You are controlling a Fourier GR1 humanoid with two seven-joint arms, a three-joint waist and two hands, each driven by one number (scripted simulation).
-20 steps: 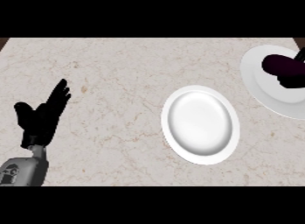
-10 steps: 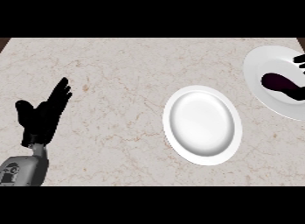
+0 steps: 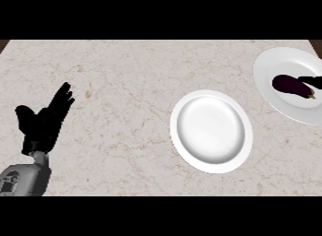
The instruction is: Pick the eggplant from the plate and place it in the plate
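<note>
A dark purple eggplant (image 3: 290,86) lies on the white plate (image 3: 283,59) at the right edge of the counter. Only a straight black finger of my right hand (image 3: 321,82) shows, coming in from the right edge and reaching the eggplant's stem end; nothing is curled round the eggplant. A second white plate (image 3: 211,132) sits in the middle of the counter with nothing on it. My left hand (image 3: 43,122) rests open at the lower left, fingers up, well away from both plates.
The marble counter top (image 3: 122,69) ends in a dark edge along the far side and at the upper left corner. My grey left forearm (image 3: 20,179) enters from the lower left.
My right hand, which covered the eggplant a second ago, has drawn back to the right, leaving the eggplant uncovered on the right plate. The left hand has not moved.
</note>
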